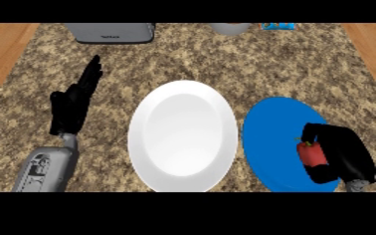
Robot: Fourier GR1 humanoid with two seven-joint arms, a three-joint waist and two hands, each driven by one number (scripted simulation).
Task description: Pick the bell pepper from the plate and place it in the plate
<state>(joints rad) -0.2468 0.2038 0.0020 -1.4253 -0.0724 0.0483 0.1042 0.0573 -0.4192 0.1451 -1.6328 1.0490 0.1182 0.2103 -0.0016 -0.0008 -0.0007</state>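
Observation:
A red bell pepper point(309, 153) with a green stem lies on the right part of the blue plate point(272, 139). My right hand point(343, 154) is curled round the pepper from the right, hiding its far side. Left of the blue plate sits a white plate point(182, 135) with nothing on it. My left hand point(75, 99) rests open at the left of the counter, fingers pointing up and away, apart from both plates.
A grey appliance point(112, 32) stands at the back left of the granite counter. A grey bowl-like object point(231, 28) and a blue item point(278, 26) show at the back edge. Wooden strips border the counter on both sides.

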